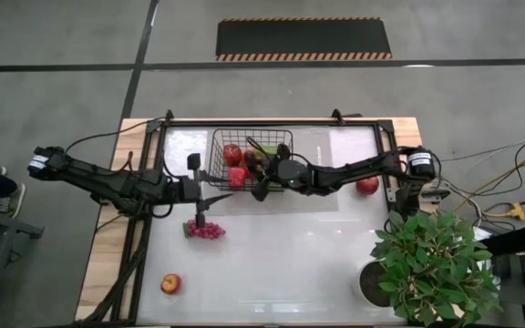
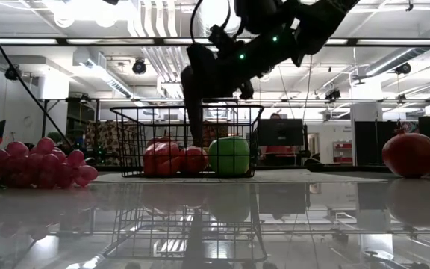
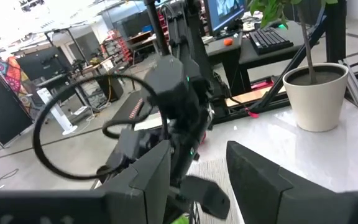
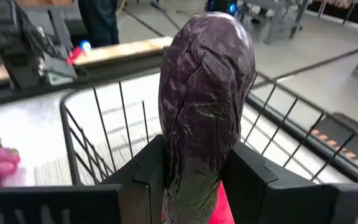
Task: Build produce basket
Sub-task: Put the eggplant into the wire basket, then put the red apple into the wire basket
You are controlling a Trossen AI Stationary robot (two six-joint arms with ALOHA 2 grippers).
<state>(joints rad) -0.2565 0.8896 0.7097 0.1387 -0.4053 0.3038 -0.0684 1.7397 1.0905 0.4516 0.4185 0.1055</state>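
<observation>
Step in hand, loading: your right gripper (image 4: 194,180) clamps the eggplant (image 4: 207,93) above the wire basket (image 1: 219,146), release inside likely next; your left gripper (image 1: 199,199) waits high above the table, fingers parted, empty.

High view straight down; low view level, near tabletop; both share basket (image 1: 252,157), probably.

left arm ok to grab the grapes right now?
Probably yes. The left gripper stands open and empty high above the level of the grapes, with bare table around them; the right gripper is busy holding the eggplant over the basket.
</observation>
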